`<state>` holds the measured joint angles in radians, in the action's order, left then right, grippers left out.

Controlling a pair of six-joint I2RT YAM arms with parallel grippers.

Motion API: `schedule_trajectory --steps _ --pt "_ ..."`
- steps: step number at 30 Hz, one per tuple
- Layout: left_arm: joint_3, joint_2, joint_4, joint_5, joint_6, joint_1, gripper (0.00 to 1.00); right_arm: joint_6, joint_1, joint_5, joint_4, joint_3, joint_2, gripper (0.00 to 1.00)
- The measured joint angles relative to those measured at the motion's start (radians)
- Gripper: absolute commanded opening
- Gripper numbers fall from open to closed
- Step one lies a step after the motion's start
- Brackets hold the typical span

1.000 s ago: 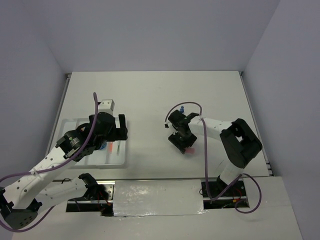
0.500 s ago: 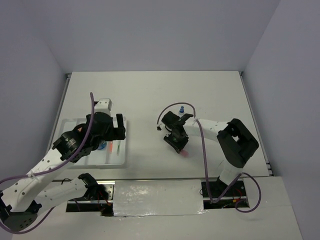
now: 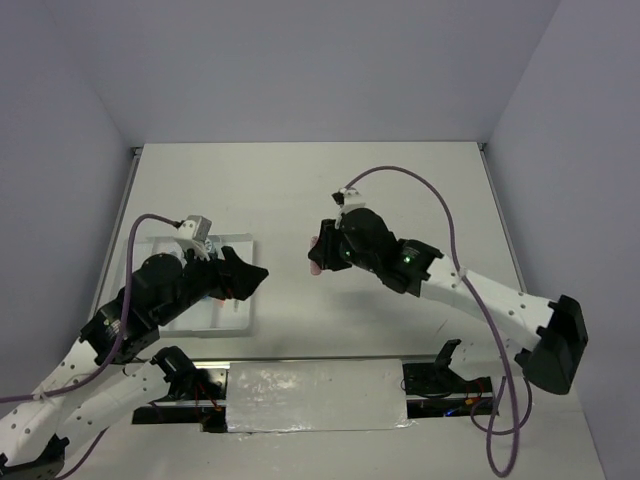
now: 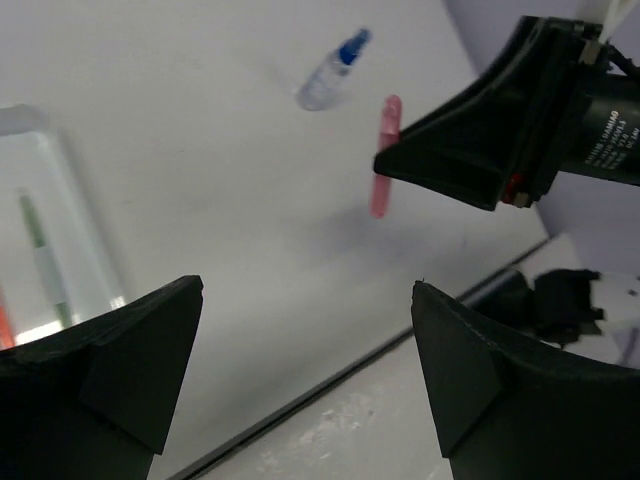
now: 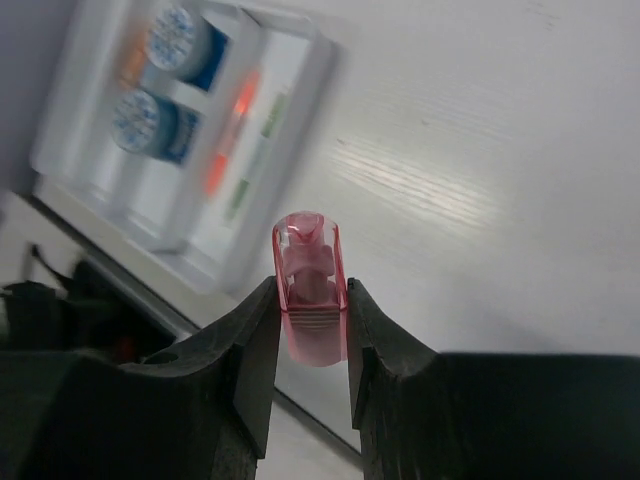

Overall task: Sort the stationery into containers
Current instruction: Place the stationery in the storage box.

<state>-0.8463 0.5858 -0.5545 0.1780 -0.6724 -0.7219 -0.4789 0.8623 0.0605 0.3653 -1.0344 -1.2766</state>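
- I'm seeing the white tray (image 3: 240, 310) sitting at the near left of the desk (image 3: 300, 190), with two patterned pots (image 5: 175, 40) and thin pens (image 5: 236, 108) lying in its compartments.
- My left tool (image 4: 308, 290) is hovering over the tray's right edge, jaws gaping wide and gripping nothing.
- My right tool (image 5: 310, 300) is pinching the pink eraser (image 5: 310, 280) in the air, right of the tray.
- The blue-capped bottle (image 4: 330, 75) is standing on the bare desk beyond the eraser.

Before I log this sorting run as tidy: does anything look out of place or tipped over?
Only the bottle: it stands upright on the table, outside the tray. The eraser is gripped in the air, not dropped.
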Motion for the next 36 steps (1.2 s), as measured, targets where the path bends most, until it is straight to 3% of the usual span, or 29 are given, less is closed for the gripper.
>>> schedule_trajectory --steps 7,12,18,20,33,35,36 --pt "0.115 -0.010 0.296 -0.296 -0.009 0.000 0.87 -0.395 0.238 0.283 -0.029 0.001 0.129 0.00" --pt "0.115 0.047 0.370 -0.355 0.015 0.000 0.79 -0.522 0.338 0.428 -0.021 -0.012 0.124 0.00" --pt "0.115 0.097 0.375 -0.372 0.052 0.000 0.59 -0.592 0.388 0.523 -0.029 -0.012 0.140 0.00" --pt "0.115 0.105 0.376 -0.378 0.068 0.000 0.48 -0.602 0.391 0.539 -0.039 -0.012 0.147 0.00" --pt "0.115 0.113 0.414 -0.420 0.071 0.000 0.49 -0.605 0.412 0.561 -0.056 -0.055 0.105 0.00" --pt "0.115 0.122 0.414 -0.423 0.071 0.000 0.39 -0.603 0.413 0.560 -0.059 -0.058 0.098 0.00" --pt "0.115 0.127 0.414 -0.424 0.072 0.000 0.25 -0.601 0.413 0.558 -0.060 -0.065 0.093 0.00"
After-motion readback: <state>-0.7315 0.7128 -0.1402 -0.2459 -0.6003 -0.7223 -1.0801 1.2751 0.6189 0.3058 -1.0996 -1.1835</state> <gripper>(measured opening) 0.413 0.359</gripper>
